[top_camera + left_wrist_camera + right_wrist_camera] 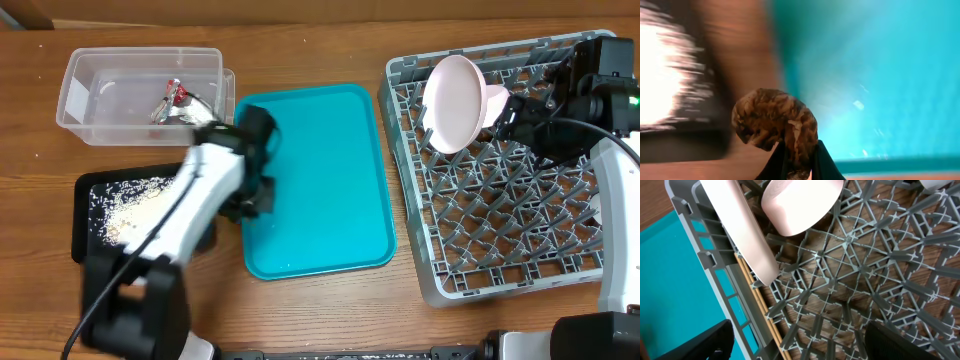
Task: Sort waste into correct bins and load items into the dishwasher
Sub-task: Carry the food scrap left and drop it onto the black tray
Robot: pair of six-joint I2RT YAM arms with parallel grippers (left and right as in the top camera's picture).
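Since the desk point(320, 40) carries everything, start wide: the grey dish rack point(520, 230) sits at its right, the teal tray point(330, 200) just beside it in the middle, and the clear tub point(75, 95) and the black tray point(82, 230) on the left. Standing on edge in the rack's far left corner is the plate point(452, 103), with a pale bowl point(493, 102) on its side just beside it, and the chopsticks point(757, 305) lie along the rack's left wall below the plate. The right tool point(805, 345) hangs over the rack floor near them, fingers wide apart and holding nothing. A crumpled red-and-white wrapper point(172, 100) lies in the tub, and a spread of rice point(125, 205) lies in the black tray. Smallest is the brown food scrap point(775, 120), clamped in the left tool point(799, 159) above the left edge of the teal tray, near the black tray. I judge the step in hand to be waste sorting: the scrap likely belongs with the rice, so the next move calls for carrying it leftward across the strip of bare wood until it is fully above the black tray, then parting the fingers so it drops inside the rim and not on the desk. How deep the grip sits I cannot tell, as the wrist view is blurred
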